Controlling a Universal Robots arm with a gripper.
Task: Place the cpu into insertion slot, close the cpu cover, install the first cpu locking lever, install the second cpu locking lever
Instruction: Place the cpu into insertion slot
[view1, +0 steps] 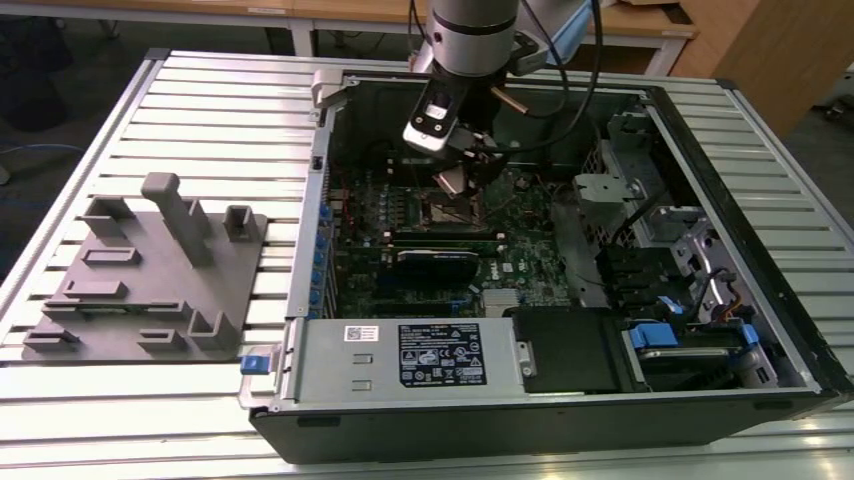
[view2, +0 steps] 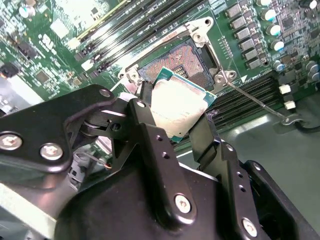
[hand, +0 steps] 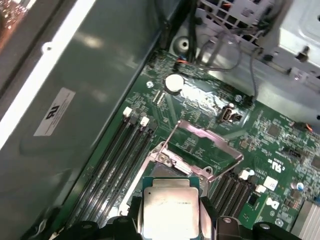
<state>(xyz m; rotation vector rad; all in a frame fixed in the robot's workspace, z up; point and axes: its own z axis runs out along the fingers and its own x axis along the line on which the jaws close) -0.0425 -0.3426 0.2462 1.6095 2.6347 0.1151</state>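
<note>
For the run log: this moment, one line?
end effector: shut on cpu | cpu: held near insertion slot, not seated | cpu cover: open

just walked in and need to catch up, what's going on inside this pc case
The arm's gripper is shut on the cpu, holding it by two edges just above the insertion slot on the green board inside the open computer case. The slot is bare and the cpu cover stands swung open, so the cpu is not yet seated.
</note>
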